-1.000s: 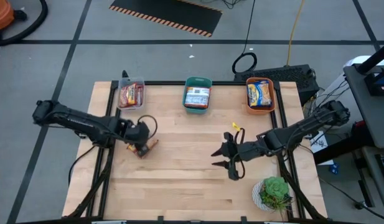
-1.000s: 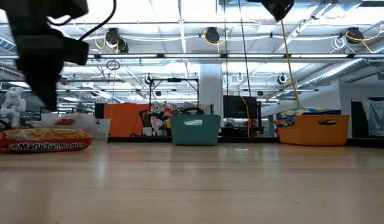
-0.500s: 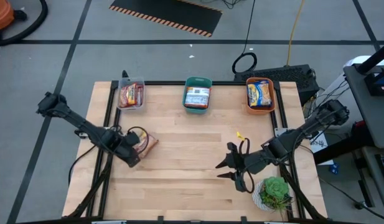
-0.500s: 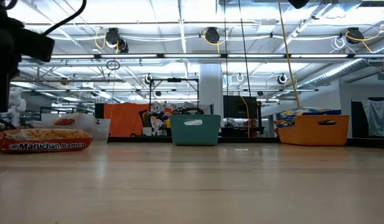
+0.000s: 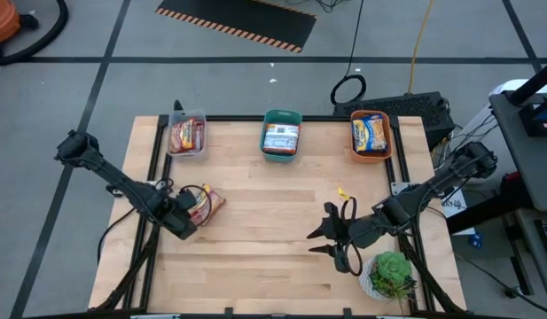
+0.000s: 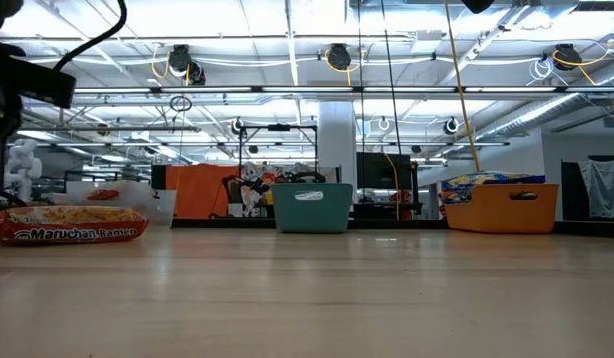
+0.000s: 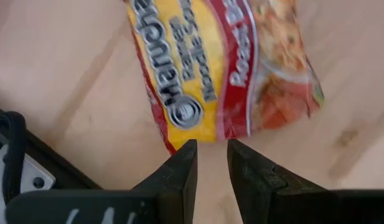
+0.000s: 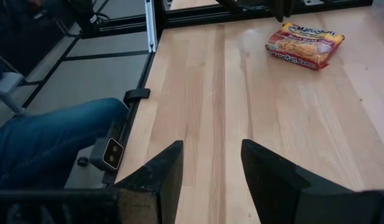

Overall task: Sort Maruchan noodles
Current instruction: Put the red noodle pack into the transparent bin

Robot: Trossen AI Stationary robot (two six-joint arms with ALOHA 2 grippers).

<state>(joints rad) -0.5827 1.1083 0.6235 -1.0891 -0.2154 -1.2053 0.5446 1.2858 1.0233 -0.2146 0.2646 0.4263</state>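
One Maruchan noodles packet (image 5: pixel 207 205), red and yellow, lies flat on the wooden table near its left edge; it also shows in the low view (image 6: pixel 68 226) and the right wrist view (image 8: pixel 305 43). My left gripper (image 5: pixel 185 224) hangs just near-left of it, pointing down. Its fingers (image 7: pixel 210 155) are open by a narrow gap over bare wood, short of the packet's edge (image 7: pixel 179 140). My right gripper (image 5: pixel 330 241) hovers partly open (image 8: pixel 207 168) above the table's near right part, holding nothing.
Three bins holding packets stand along the far edge: clear (image 5: pixel 186 135), teal (image 5: pixel 282 133), orange (image 5: pixel 371 133). A green potted plant (image 5: pixel 393 273) stands at the near right corner, close to my right arm. A person's leg in blue jeans (image 8: pixel 48 137) shows beyond the table's edge.
My left gripper has swung from over the packet toward the table's near left side and tipped more steeply downward; its gap is unchanged. The packet has stayed flat in place. My right gripper has drifted a little toward the near right corner.
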